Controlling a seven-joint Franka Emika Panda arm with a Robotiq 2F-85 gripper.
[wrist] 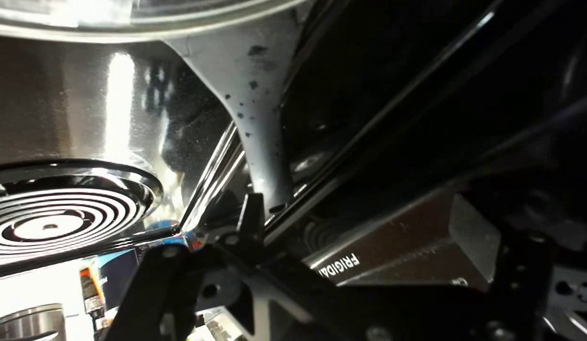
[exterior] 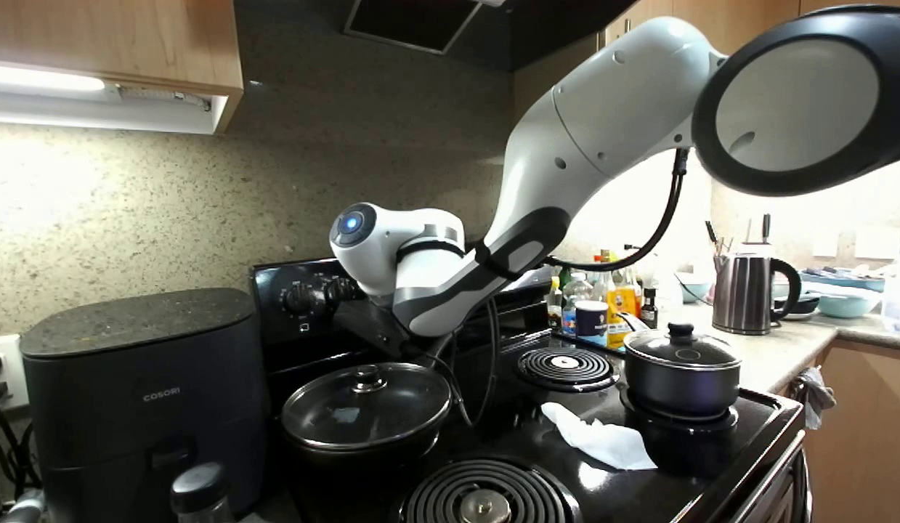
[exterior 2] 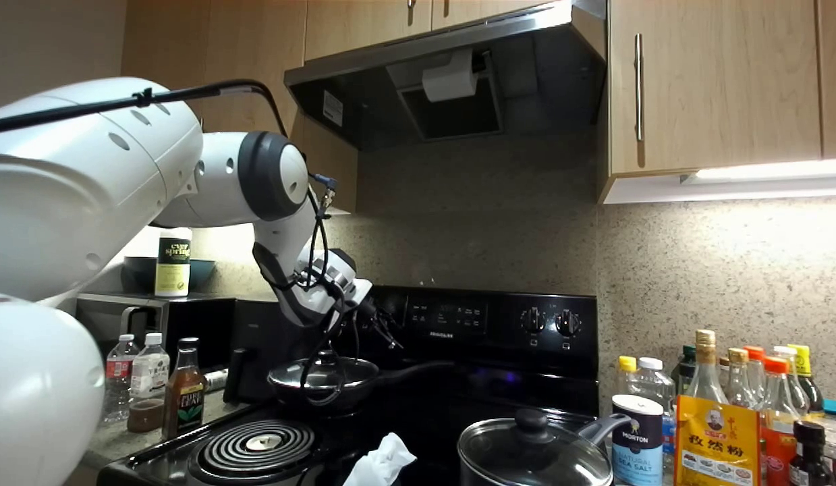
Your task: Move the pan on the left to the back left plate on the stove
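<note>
Pan (exterior: 366, 421), glass-lidded, is sitting before the control panel's (exterior 2: 498, 331) left end; back left plate not showing. Likely weighing heavy, lid (exterior: 380, 407) sliding easily; 1 handle (wrist: 262, 109) is offering the hold. Pincer (wrist: 362, 215) is hanging near it, jaws standing apart. Clearance is running tight panelward, opening frontward.

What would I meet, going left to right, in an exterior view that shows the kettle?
Dark COSORI appliance, wide lidded pan, white paper towel, deeper lidded pot, shiny kettle with a black handle.
</note>
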